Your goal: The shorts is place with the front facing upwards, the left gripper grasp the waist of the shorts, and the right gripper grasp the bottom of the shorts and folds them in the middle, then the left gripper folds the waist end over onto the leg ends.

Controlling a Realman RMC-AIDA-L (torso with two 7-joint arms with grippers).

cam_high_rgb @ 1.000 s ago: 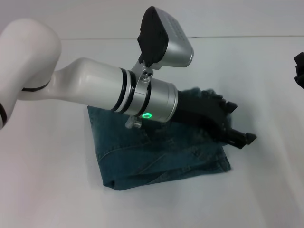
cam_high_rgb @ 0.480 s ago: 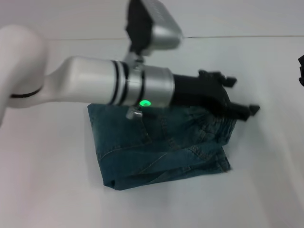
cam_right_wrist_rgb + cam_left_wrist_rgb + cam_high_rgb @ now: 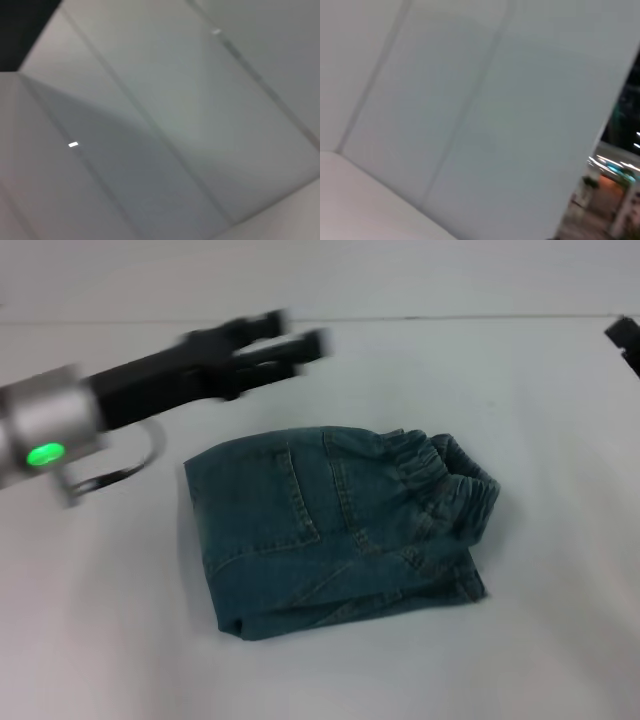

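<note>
The blue denim shorts [image 3: 320, 535] lie folded in a compact bundle in the middle of the white table in the head view. The gathered waist [image 3: 445, 485] lies on top at the bundle's right end. Below it, layered denim edges [image 3: 440, 590] show at the lower right; I cannot tell if these are the leg ends. My left gripper [image 3: 290, 335] hovers above and behind the bundle's left part, open and holding nothing, clear of the cloth. Only a black bit of my right gripper [image 3: 626, 338] shows at the far right edge. Both wrist views show mostly pale surfaces.
The white table [image 3: 560, 620] extends all round the bundle. Its back edge meets a pale wall [image 3: 430, 280]. My left arm's silver wrist with a green light [image 3: 45, 453] hangs over the table's left side.
My left gripper has lifted off the shorts and swung back to the upper left. The waist now rests on the folded bundle.
</note>
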